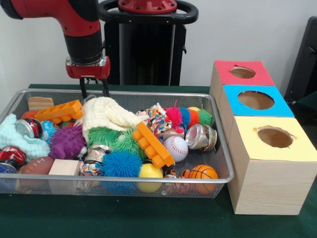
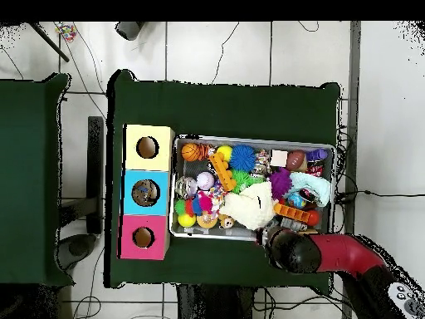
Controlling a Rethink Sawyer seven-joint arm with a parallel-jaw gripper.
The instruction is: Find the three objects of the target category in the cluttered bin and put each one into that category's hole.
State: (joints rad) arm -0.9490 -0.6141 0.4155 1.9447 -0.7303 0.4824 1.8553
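Arm (image 1: 74, 25) cut off by the top edge in the front view. Fingers' (image 1: 83, 88) lower ends visible in front of the bin's (image 1: 124, 92) far rim. Overhead, the arm covers the gripper. Cloth (image 1: 106, 115) hides the toys beneath it. Football (image 1: 35, 165) partly behind the wood block (image 1: 64, 167). Can (image 1: 4, 168) cut by the left edge.

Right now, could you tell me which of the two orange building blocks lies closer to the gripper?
The orange block at the bin's back corner, just below the gripper; the other orange block lies mid-bin beside the baseball.

Wire mesh bin (image 1: 218, 148) heaped with toys; beside it, red (image 1: 242, 72), blue (image 1: 256, 100), yellow holes (image 1: 275, 137)
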